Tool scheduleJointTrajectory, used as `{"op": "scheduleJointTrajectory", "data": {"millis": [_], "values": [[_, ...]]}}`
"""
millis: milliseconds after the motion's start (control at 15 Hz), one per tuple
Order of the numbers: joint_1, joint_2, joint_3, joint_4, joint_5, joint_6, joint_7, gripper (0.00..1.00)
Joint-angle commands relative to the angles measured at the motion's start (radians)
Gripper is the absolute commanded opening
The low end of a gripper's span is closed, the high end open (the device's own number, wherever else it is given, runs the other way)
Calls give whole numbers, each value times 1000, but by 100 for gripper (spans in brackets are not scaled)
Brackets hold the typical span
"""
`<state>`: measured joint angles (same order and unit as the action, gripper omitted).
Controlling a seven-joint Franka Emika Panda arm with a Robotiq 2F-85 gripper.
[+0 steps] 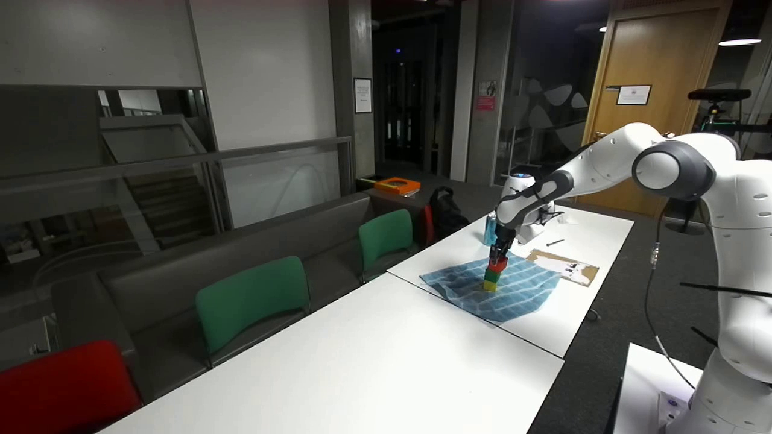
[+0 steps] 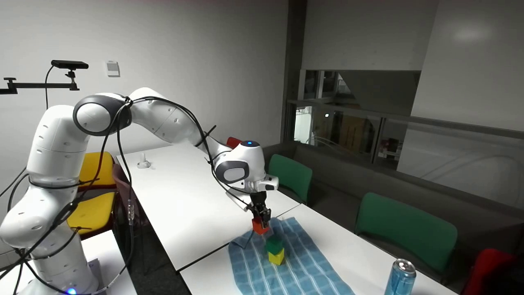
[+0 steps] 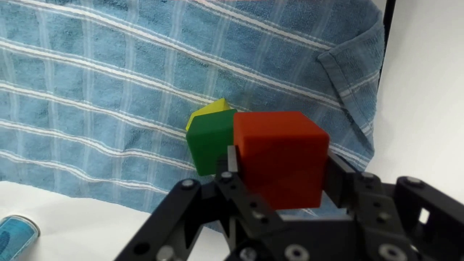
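In the wrist view my gripper [image 3: 284, 163] is shut on a red block [image 3: 281, 125], its two fingers pressed against opposite sides. A green block [image 3: 210, 139] shows just left of it, with part of a yellow block [image 3: 214, 108] peeking out from underneath. Seen in an exterior view, the green block [image 2: 274, 244] sits on top of the yellow block [image 2: 276, 258], slightly turned against it. There the red block [image 2: 259, 226] hangs apart from this stack, higher and to its left. Below everything lies a blue striped cloth [image 2: 301, 270].
A blue can [image 2: 400, 280] stands on the white table [image 1: 338, 361] beside the cloth. Past the cloth lie a brown-edged sheet [image 1: 567, 266] and a thin dark object [image 1: 555, 242]. Green chairs [image 1: 253, 301] line a table side. One corner of the cloth is folded over.
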<state>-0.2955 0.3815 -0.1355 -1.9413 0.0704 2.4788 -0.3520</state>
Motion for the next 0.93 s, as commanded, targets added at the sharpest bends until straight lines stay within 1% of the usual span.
{"op": "scheduleJointTrajectory", "data": {"millis": [0, 400, 867], "values": [[-55, -9, 37, 49, 68, -71, -99, 31], [-89, 38, 56, 142, 144, -176, -195, 31], [-105, 110, 40, 204, 112, -208, -186, 31]]}}
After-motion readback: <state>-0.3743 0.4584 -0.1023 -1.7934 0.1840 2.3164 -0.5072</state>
